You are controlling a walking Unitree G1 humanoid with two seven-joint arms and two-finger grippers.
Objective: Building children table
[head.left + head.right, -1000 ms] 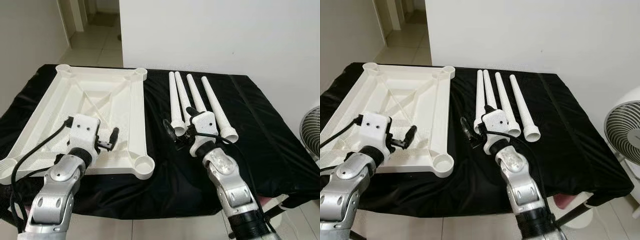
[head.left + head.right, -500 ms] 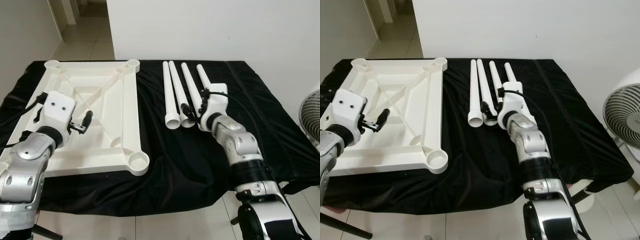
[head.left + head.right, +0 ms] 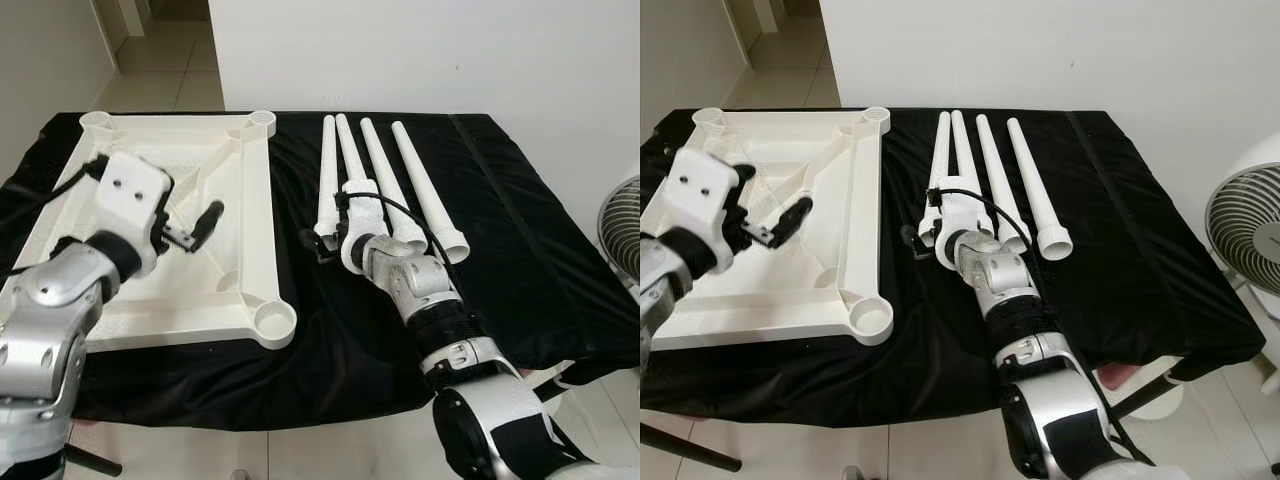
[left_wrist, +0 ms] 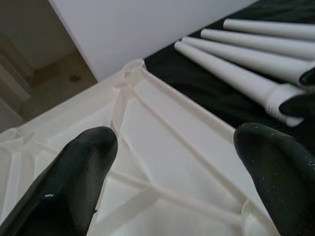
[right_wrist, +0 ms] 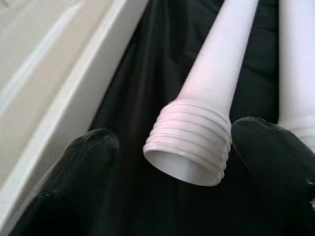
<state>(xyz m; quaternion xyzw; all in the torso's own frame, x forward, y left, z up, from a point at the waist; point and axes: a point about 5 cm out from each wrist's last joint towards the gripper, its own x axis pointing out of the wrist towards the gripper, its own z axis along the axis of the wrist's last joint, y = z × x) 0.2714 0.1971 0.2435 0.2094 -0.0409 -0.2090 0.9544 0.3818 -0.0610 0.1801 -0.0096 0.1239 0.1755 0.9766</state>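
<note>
Right wrist view: the threaded open end of a white leg [image 5: 197, 142] is seen lying on the black cloth [image 5: 133, 162], framed between the two black fingers [image 5: 74, 182] of the right gripper [image 5: 189, 167], which are spread apart on either side of it. One finger is close against the threaded collar; whether it touches cannot be told. The other finger is set apart from the leg, near the rim of the tabletop [image 5: 64, 113].

From the head views, four legs are seen laid side by side on the cloth, wide threaded ends toward the robot and narrow tips toward the wall [image 3: 400, 50]. The right gripper [image 3: 325, 240] is placed at the near end of the leftmost leg [image 3: 327, 170], and the remaining legs [image 3: 425, 195] lie to its right, untouched.

The tabletop [image 3: 255, 200] is laid upside down on the left half of the table, its ribbed underside up, with round sockets [image 3: 275, 322] at the corners. The left gripper [image 3: 195, 228] is held above the tabletop's middle, with nothing between its fingers. In the left wrist view its two fingers [image 4: 74, 182] are seen wide apart over the diagonal ribs [image 4: 182, 142].

A fan [image 3: 1245, 235] is seen at the right edge, beyond the table.
</note>
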